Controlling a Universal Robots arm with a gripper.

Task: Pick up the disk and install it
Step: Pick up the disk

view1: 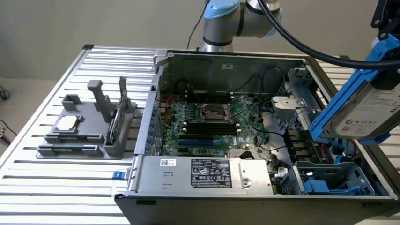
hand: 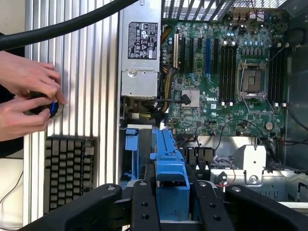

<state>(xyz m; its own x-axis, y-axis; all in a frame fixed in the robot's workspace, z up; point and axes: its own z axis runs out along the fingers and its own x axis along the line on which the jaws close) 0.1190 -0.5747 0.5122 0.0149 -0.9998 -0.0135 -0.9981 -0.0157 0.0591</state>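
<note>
Disk (view1: 368, 105): silver, white label, blue rails; tilted, aloft over the open computer case (view1: 225, 58), at the exterior view's right. Gripper (hand: 171, 204): clamped on disk. Surface (view1: 75, 187): slatted metal, carrying case.

We see the disk (view1: 366, 110) cut off by the exterior view's right edge, its label (view1: 368, 117) too small to read. The arm (view1: 230, 23) runs off the top. From the wrist, the gripper (hand: 172, 204) clasps and covers the disk's sides. A person's cropped hands (hand: 26, 77) at the table (hand: 82, 72) edge partly hide a small dark object (hand: 47, 109).
</note>
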